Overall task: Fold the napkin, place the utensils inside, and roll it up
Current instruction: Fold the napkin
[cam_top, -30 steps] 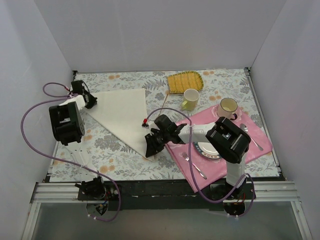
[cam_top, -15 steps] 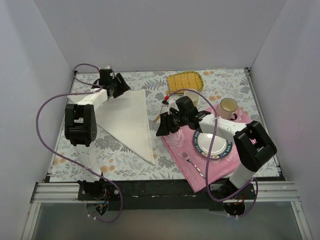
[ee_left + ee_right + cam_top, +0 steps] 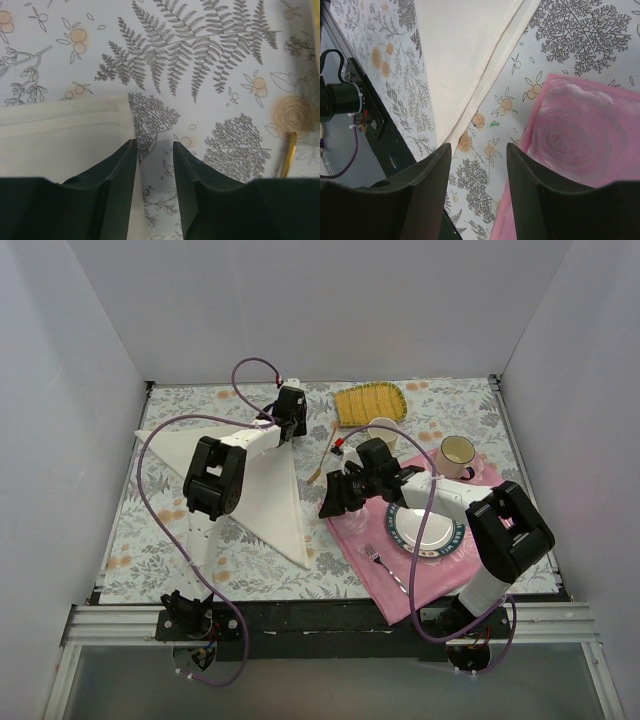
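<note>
The napkin (image 3: 262, 490) lies as a folded triangle left of centre. The gold utensil (image 3: 325, 450), running near-to-far, sits just right of the left gripper (image 3: 154, 144) and beyond the right gripper (image 3: 478, 146); both gape empty.

no legible text, labels, brands or numbers on anything in view except partly legible lettering on the plate's rim

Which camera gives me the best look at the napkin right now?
Top external: the napkin shows as nearly the whole folded triangle. Left wrist catches only one corner; right wrist a large part, with its near pointed corner.
</note>
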Available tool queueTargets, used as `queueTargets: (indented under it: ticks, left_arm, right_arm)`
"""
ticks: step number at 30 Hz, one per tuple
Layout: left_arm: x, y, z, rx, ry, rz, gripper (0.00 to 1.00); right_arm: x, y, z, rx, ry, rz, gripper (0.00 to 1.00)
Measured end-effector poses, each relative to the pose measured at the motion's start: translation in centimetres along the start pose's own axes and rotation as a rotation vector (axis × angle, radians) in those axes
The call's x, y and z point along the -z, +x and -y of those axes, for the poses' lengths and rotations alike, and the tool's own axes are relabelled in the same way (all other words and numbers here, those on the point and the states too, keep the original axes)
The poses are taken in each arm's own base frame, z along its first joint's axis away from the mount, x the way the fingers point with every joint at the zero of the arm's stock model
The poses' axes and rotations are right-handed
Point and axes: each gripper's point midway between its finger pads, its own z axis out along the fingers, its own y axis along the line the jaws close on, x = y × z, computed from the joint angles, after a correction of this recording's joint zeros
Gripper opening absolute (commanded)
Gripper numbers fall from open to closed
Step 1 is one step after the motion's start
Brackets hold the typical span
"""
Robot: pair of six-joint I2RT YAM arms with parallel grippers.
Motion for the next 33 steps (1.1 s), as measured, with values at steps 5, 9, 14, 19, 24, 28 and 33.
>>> queueTargets:
  ticks: [5,9,14,19,24,28,33]
  left_arm:
    - [-1.5,-0.9,-1.7,-0.016,-0.062,0.029,0.25]
    - [-1.5,-2.3,-2.1,-0.025,-0.087,0.06,0.25]
    - [-1.4,-3.4,-1.8,-0.045,-0.1,0.088,0.25]
    - [-2.2,-2.6,-1.9,-0.052,-0.113,0.077,0.25]
    - [-2.9,-1.2,-2.3,-0.057,-0.132,0.05,0.24]
    - [-2.8,-1.2,-2.4,-0.058,-0.142,0.05,0.18]
    - [-2.8,-1.2,-2.5,-0.057,-0.148,0.05,0.15]
  right_arm:
    - [-0.1,-0.1,-0.1,0.002,-0.012,0.003,0.56]
    - [-0.4,-0.1,0.1,0.003,-0.021,0.003,0.55]
    - [-0.7,0.1,0.3,-0.003,-0.025,-0.006,0.56]
    - [-0.7,0.1,0.3,-0.004,-0.029,-0.006,0.56]
    - [-0.8,-0.2,0.2,0.002,-0.037,0.002,0.56]
    - [-0.8,-0.2,0.2,0.002,-0.038,0.002,0.55]
    - [-0.8,0.0,0.3,0.0,-0.037,-0.001,0.55]
